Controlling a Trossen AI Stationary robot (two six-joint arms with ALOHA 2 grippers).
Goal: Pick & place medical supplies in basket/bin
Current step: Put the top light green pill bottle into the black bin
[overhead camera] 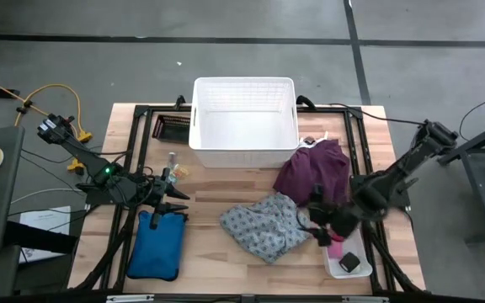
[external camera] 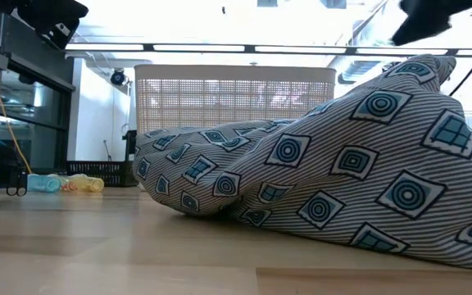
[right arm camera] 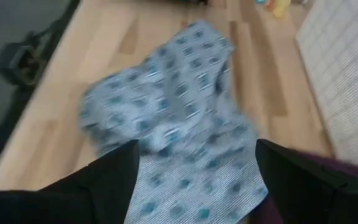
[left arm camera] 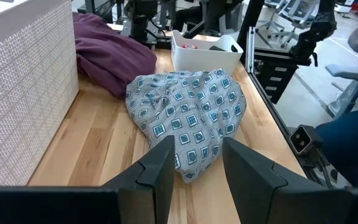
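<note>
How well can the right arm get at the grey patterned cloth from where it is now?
Probably well. The right gripper is open and sits at the edge of the grey patterned cloth, with nothing lying on the cloth. The purple cloth only borders it on the basket's side.

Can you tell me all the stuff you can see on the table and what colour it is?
basket: one, white, at the table's far edge, empty as far as can be seen
purple cloth: one, purple, heaped beside the basket
grey patterned cloth: one, grey with blue squares, mid-table
small tray: one, white, near the right front corner
pink tape roll: one, pink, in the small tray
small black block: one, black, in the small tray
blue pouch: one, blue, front left
dark rack: one, black, left of the basket
left gripper: open, by the blue pouch
right gripper: open, above the grey patterned cloth's edge
</note>
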